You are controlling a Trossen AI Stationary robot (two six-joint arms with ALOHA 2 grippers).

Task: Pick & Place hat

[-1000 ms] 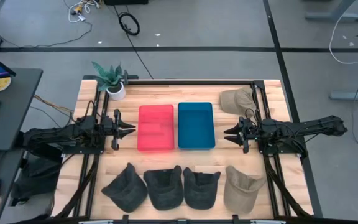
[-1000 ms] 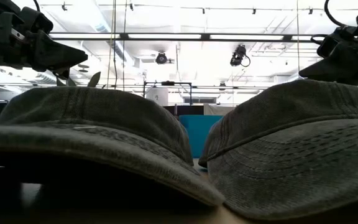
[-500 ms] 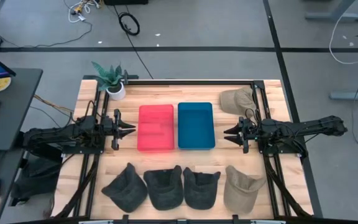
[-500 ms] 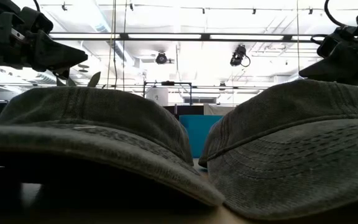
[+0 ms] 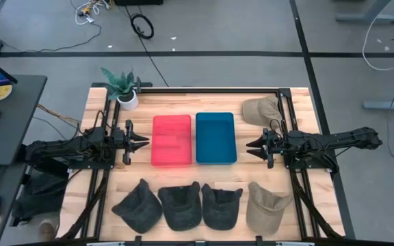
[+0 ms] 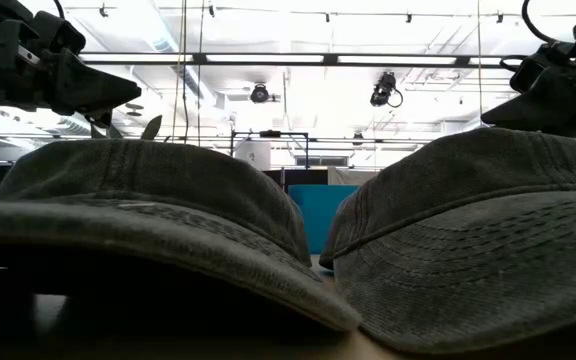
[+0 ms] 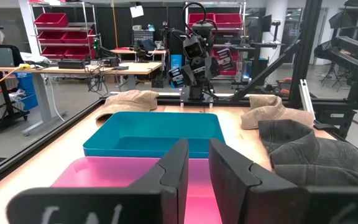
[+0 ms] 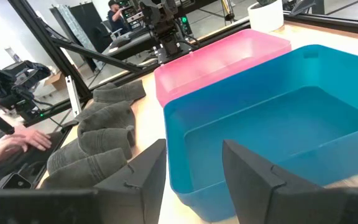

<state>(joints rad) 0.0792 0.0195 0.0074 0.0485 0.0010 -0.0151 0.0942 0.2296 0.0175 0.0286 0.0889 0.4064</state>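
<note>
Nothing has moved: left gripper (image 5: pixel 143 141) at 9 o'clock, jaws narrowly apart, right gripper (image 5: pixel 250 145) at 3 o'clock, jaws wider, both empty; four hats (image 5: pixel 203 207) lie at 6 o'clock on the surface (image 5: pixel 169 175).

Two matte black jointed arms: left arm (image 5: pixel 74 147) at frame left, right arm (image 5: pixel 327 145) at frame right, each slim and segmented with thin black cables alongside, ending in pointed two-finger grippers, left gripper (image 5: pixel 142 143), right gripper (image 5: pixel 250 145); fingers (image 7: pixel 176 168) dark, wedge-shaped, flat-faced
</note>
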